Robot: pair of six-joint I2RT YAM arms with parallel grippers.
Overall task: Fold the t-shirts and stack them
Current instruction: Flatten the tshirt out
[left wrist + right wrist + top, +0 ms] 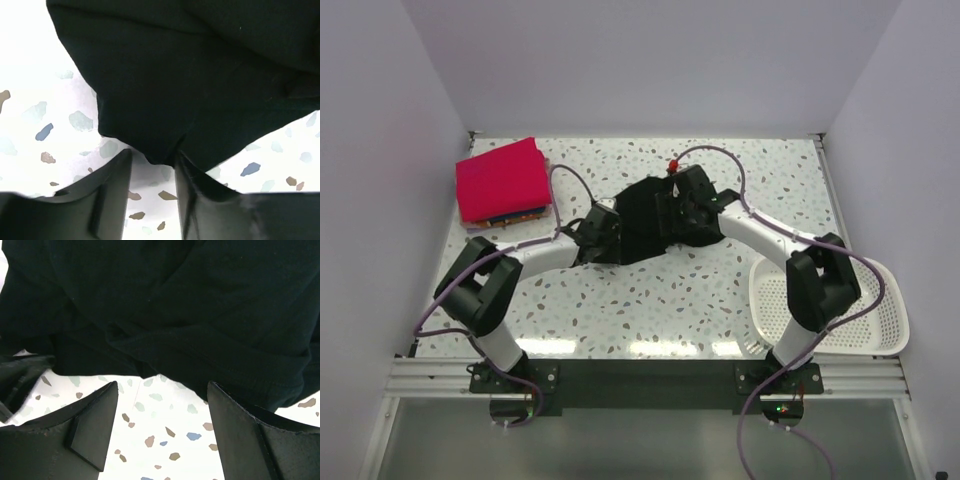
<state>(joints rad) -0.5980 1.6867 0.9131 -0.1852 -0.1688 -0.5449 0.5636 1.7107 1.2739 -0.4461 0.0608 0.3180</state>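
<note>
2 grippers point(153, 151) point(162, 383) open at black t-shirt point(642, 218).

A shirt point(645, 215) is spread in the middle of the table point(620, 310). Folded shirts point(502, 180) are stacked at the far left corner. A basket point(880, 315) is set at the near right edge. The shirt is flanked by the left gripper point(152, 157) and right gripper point(162, 387).

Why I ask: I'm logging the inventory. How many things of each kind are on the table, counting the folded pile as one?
Black t-shirt: 1
Folded pile, pinkish-red on top: 1
White mesh basket: 1
Total: 3
</note>
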